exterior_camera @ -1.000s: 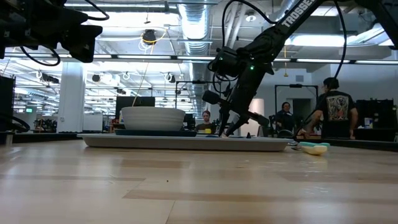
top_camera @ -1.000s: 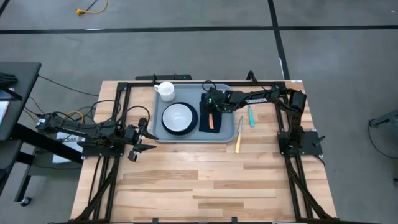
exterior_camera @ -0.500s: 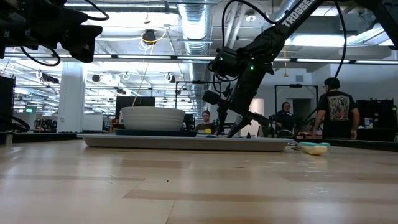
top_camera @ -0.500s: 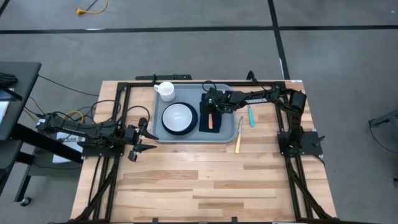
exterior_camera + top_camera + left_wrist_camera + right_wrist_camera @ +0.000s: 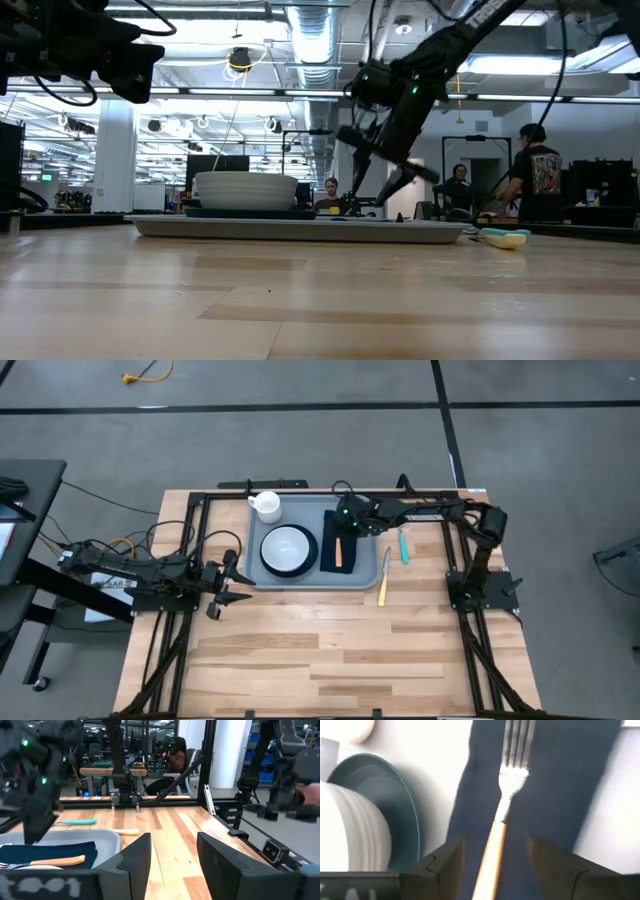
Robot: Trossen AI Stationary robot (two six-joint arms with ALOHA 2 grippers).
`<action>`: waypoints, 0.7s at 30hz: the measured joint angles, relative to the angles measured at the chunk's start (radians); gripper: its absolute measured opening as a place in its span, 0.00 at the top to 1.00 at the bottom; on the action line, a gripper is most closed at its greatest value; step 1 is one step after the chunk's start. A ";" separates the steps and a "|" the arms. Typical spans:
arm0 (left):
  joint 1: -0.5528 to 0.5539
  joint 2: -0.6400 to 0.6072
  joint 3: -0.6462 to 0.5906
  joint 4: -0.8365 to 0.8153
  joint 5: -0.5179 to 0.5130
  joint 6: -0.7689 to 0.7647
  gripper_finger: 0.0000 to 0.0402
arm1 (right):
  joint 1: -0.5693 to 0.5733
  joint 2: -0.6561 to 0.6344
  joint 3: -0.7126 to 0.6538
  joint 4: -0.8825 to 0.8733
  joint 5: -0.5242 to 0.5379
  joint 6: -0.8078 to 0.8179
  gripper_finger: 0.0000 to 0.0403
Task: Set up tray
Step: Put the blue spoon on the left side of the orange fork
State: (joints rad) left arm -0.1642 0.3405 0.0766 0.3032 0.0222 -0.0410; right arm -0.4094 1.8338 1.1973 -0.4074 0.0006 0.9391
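Since the frame one second ago, our right gripper (image 5: pixel 345 517) has risen from the navy napkin (image 5: pixel 338 542) and pulled back toward 12 o'clock, leaving the orange-handled fork (image 5: pixel 501 815) lying on it. The tray (image 5: pixel 370 571) sits at the 12 o'clock part of the tabletop (image 5: pixel 330 650), carrying a white bowl on a dark plate (image 5: pixel 288 550), the napkin and the fork; a white mug (image 5: pixel 266 505) stands at its 11 o'clock corner. We judge the tray stiff, light and smooth, best held at its raised rim. Our right fingers (image 5: pixel 553 867) are spread and empty above the fork. Two more utensils (image 5: pixel 393 560) lie just beside the tray at 3 o'clock. Our left gripper (image 5: pixel 224 584) waits at 9 o'clock, fingers (image 5: pixel 133 862) spread.
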 joint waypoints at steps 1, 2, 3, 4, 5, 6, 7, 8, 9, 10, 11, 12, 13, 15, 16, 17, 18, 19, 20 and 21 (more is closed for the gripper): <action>0.000 0.000 0.000 0.000 0.000 -0.001 0.63 | -0.003 -0.023 0.000 -0.028 0.000 -0.007 0.51; 0.000 0.000 0.000 0.000 0.000 -0.004 0.63 | -0.006 -0.048 0.000 -0.054 0.001 -0.017 0.52; 0.000 0.000 0.000 0.001 0.000 -0.007 0.63 | -0.007 -0.074 0.000 -0.084 0.005 -0.029 0.52; 0.000 0.000 0.000 0.001 -0.001 -0.008 0.63 | -0.013 -0.101 0.000 -0.121 0.008 -0.047 0.54; 0.000 0.000 0.000 0.001 0.000 -0.008 0.63 | -0.015 -0.129 0.000 -0.166 0.017 -0.061 0.55; 0.000 0.000 0.000 0.001 -0.001 -0.008 0.63 | -0.017 -0.153 0.000 -0.209 0.030 -0.074 0.56; 0.000 0.000 0.000 0.001 -0.001 -0.009 0.63 | -0.018 -0.177 0.000 -0.254 0.043 -0.084 0.58; 0.000 0.000 0.000 0.000 0.000 -0.009 0.63 | -0.018 -0.199 0.000 -0.314 0.059 -0.092 0.59; 0.000 0.000 0.000 0.001 0.000 -0.011 0.63 | -0.018 -0.215 0.000 -0.371 0.077 -0.098 0.60; 0.000 0.000 0.000 0.001 0.000 -0.015 0.63 | -0.019 -0.228 0.000 -0.421 0.091 -0.100 0.62; 0.000 0.000 0.000 0.000 0.000 -0.018 0.63 | -0.019 -0.236 0.000 -0.475 0.104 -0.102 0.63; 0.000 0.000 0.000 0.000 0.002 -0.022 0.63 | -0.019 -0.241 0.000 -0.529 0.118 -0.102 0.64; 0.000 0.000 0.000 0.000 0.004 -0.025 0.63 | -0.019 -0.242 0.000 -0.573 0.131 -0.102 0.65; 0.000 0.000 0.000 -0.004 0.008 -0.030 0.63 | -0.022 -0.238 0.000 -0.651 0.144 -0.106 0.67; 0.000 0.000 0.000 -0.006 0.009 -0.034 0.63 | -0.025 -0.231 0.000 -0.675 0.160 -0.112 0.67; 0.000 0.000 0.000 -0.009 0.015 -0.034 0.63 | -0.025 -0.221 0.000 -0.683 0.177 -0.122 0.68; 0.000 0.000 0.000 -0.012 0.023 -0.034 0.63 | -0.025 -0.209 0.000 -0.686 0.193 -0.130 0.68; 0.000 0.000 0.000 -0.014 0.028 -0.035 0.63 | -0.025 -0.196 0.000 -0.684 0.210 -0.136 0.68; 0.000 0.000 0.000 -0.016 0.033 -0.038 0.63 | -0.024 -0.187 0.000 -0.676 0.224 -0.144 0.68; 0.000 0.000 0.000 -0.018 0.034 -0.042 0.63 | -0.024 -0.176 0.000 -0.666 0.233 -0.153 0.68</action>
State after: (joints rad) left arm -0.1641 0.3405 0.0765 0.2854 0.0564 -0.0831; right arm -0.4339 1.6577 1.1973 -1.0738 0.2339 0.7862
